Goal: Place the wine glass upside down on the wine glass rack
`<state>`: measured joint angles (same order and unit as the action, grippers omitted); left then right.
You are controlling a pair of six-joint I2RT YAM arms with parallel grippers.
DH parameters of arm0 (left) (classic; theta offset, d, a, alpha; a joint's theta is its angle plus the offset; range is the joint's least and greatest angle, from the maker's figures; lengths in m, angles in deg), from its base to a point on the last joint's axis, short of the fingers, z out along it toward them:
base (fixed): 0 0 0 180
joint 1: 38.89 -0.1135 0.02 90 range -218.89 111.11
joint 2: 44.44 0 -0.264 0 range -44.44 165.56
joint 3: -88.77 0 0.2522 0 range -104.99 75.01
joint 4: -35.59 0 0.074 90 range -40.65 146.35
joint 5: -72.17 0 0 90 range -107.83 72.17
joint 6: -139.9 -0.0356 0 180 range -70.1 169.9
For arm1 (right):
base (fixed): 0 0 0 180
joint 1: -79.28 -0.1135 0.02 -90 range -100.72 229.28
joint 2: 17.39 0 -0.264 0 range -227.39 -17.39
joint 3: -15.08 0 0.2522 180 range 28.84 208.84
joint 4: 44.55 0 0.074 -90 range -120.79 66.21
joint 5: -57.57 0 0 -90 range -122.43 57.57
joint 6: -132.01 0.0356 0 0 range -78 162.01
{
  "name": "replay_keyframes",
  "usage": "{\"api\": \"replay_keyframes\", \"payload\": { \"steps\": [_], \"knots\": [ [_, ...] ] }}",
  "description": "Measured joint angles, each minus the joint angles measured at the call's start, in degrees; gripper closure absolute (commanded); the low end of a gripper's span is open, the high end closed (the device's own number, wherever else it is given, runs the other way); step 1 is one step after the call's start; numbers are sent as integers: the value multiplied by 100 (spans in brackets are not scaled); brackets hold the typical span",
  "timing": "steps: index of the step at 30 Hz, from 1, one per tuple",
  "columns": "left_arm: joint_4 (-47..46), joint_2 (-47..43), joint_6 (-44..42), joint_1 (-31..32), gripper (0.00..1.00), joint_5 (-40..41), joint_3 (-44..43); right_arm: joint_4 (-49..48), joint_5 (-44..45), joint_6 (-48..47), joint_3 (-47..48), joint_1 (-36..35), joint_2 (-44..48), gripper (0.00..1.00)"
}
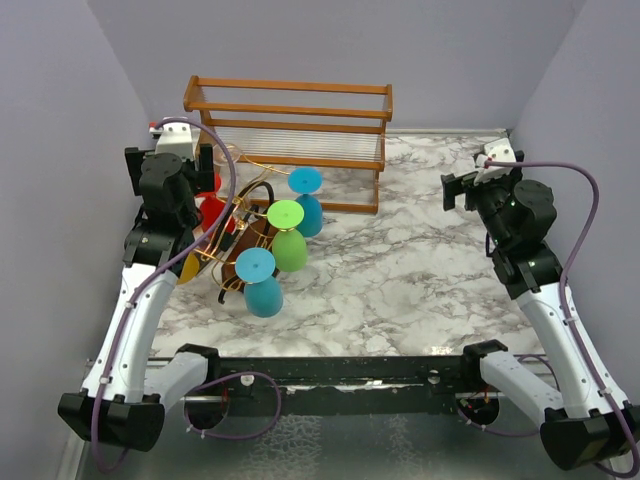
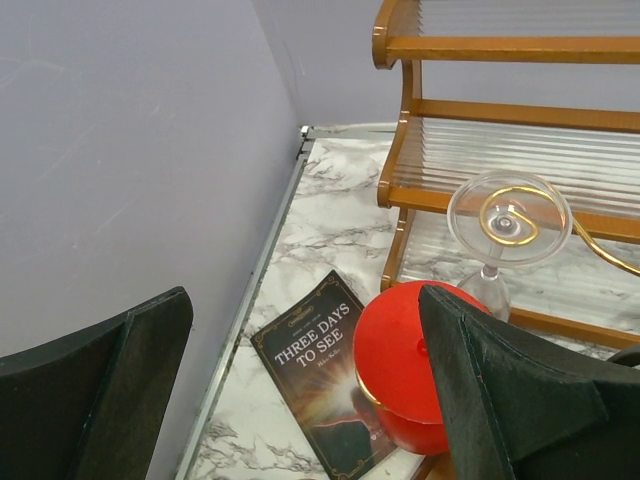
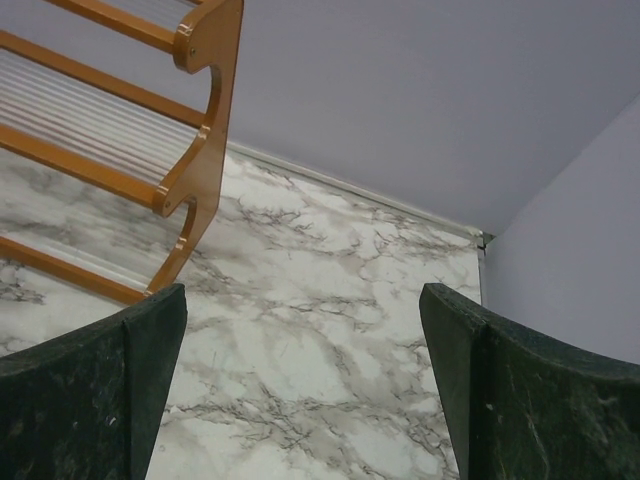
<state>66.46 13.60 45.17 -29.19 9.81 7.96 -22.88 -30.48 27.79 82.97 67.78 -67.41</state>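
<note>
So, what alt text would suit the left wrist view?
A clear wine glass sits upside down on the gold wire rack beside a red glass, seen between the open left tool's dark fingers. A book lies on the marble table.

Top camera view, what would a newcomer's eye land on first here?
A cluster of bright upside-down glasses, the green glass, blue glass and teal glass, crowds the gold wire rack at the table's left, beside the left arm. Behind them the orange wooden slatted frame stands along the back wall. The left wrist view adds a red glass, a clear glass and a book titled Three Days to See.
</note>
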Motion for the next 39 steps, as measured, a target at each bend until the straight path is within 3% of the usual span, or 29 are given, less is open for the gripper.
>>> {"api": "replay_keyframes", "payload": {
  "steps": [17, 39],
  "knots": [
    [98, -293, -9, -39, 1, -909, 2, 809, -103, -258, 498, 0, -358, 0],
    [343, -942, 118, -590, 1, -1515, 7, 1268, 120, -186, 496, 2, 225, 0]
  ]
}}
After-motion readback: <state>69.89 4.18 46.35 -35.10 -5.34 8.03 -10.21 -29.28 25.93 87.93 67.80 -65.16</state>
